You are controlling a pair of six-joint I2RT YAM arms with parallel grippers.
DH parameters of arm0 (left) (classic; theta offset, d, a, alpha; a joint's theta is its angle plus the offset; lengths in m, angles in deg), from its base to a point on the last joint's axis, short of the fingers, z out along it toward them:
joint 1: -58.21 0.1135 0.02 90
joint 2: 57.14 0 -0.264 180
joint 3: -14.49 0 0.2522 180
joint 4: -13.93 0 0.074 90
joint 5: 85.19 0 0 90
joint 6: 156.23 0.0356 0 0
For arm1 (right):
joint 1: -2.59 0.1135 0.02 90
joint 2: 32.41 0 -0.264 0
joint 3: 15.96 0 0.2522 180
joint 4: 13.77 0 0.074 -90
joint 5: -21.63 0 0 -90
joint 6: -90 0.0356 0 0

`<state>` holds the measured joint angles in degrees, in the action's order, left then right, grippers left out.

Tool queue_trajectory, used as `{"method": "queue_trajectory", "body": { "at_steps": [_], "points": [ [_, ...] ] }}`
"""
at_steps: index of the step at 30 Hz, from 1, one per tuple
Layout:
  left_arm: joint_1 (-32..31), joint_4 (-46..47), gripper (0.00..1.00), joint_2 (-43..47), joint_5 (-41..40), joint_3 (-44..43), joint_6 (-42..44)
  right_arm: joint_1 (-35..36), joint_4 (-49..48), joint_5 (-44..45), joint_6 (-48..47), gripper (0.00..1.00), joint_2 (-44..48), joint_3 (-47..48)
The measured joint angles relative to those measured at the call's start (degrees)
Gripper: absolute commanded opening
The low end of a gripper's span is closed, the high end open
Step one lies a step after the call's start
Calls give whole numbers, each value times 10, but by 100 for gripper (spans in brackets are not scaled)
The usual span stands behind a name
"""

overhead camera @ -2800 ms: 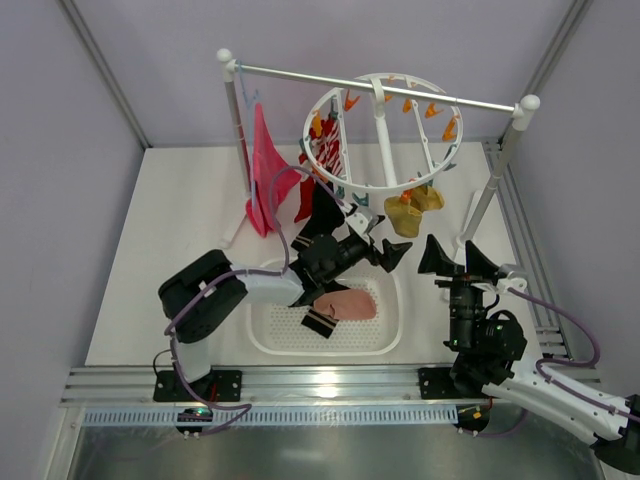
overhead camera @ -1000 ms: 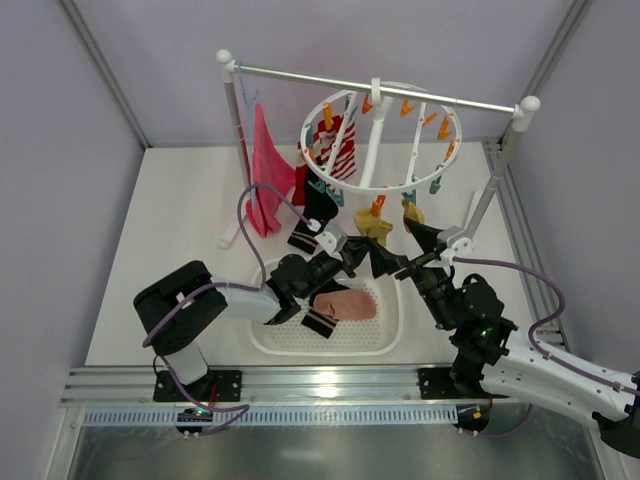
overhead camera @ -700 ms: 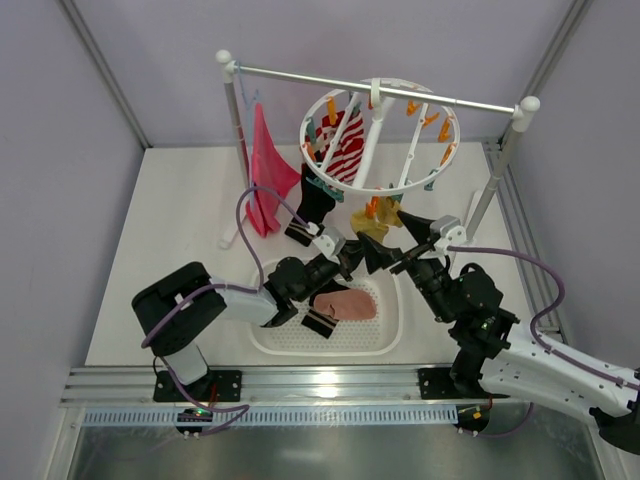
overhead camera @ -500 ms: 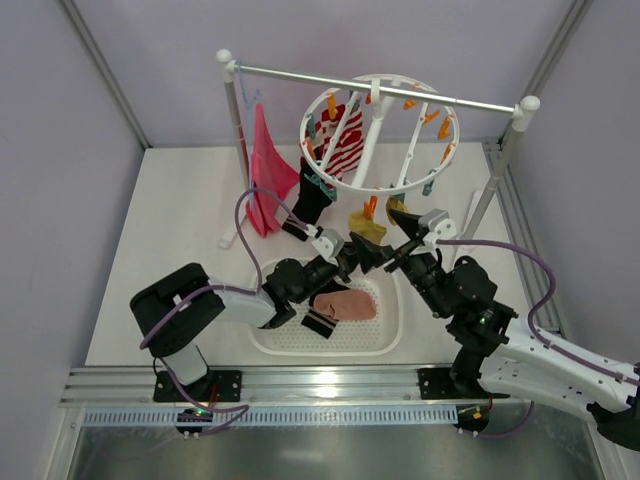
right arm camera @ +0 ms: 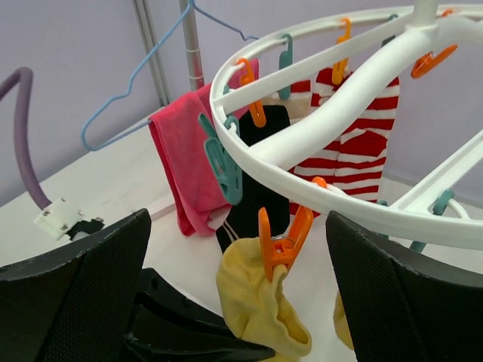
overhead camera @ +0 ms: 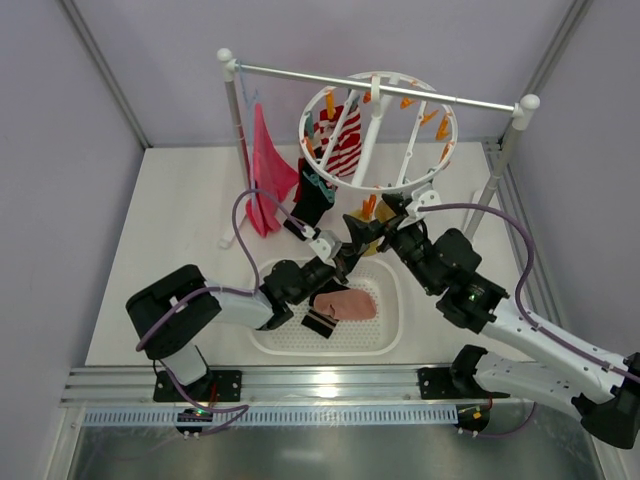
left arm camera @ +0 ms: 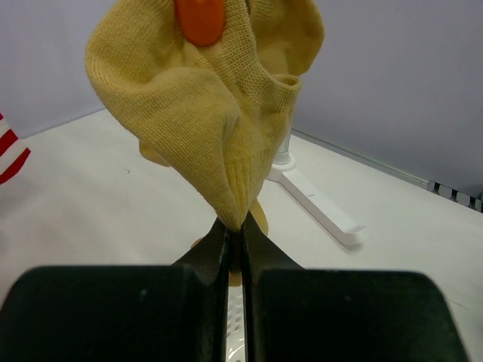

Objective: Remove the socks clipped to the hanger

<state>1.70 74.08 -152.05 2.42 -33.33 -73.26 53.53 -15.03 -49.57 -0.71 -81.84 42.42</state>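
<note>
Top external view: on the white surface (overhead camera: 170, 250), beneath the rack (overhead camera: 380, 85), the round hanger (overhead camera: 368, 140) carries a striped sock (overhead camera: 345, 145), a black sock (overhead camera: 312, 200) and the mustard sock (left arm camera: 211, 128), while a pale pink sock (overhead camera: 345, 304) already lies in the basket (overhead camera: 385, 335) below. Parked well off to the right seconds ago, the right arm has swung in to the ring. The right tool (right arm camera: 238, 219) is spread wide and flanks, without touching, the orange clip (right arm camera: 281, 245) that holds the mustard sock. Below it, the left tool (left arm camera: 235, 230) stays pressed together on that sock's lower edge, drawing it taut. The sock remains clipped. With one arm tensioning it and the other lined up on the clip, its release looks like the next step, and two more socks wait on the ring.
</note>
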Motion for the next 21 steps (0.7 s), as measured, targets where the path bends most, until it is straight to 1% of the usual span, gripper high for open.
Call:
{"method": "queue_trajectory", "body": {
  "at_steps": [7, 13, 14, 17, 18, 20, 21],
  "points": [
    [0, 0, 0, 9, 0, 7, 0, -50, 22, -40, 29, 97, -30, 2],
    [0, 0, 0, 10, 0, 7, 0, -63, 25, -62, 39, 94, -59, 12],
    [0, 0, 0, 10, 0, 7, 0, -64, 26, -63, 40, 93, -61, 12],
    [0, 0, 0, 10, 0, 7, 0, -64, 26, -63, 40, 83, -63, 12],
    [0, 0, 0, 10, 0, 7, 0, -64, 24, -61, 41, 79, -63, 12],
    [0, 0, 0, 10, 0, 7, 0, -64, 21, -58, 40, 75, -62, 12],
    [0, 0, 0, 10, 0, 7, 0, -64, 19, -56, 40, 70, -62, 12]
  ]
}}
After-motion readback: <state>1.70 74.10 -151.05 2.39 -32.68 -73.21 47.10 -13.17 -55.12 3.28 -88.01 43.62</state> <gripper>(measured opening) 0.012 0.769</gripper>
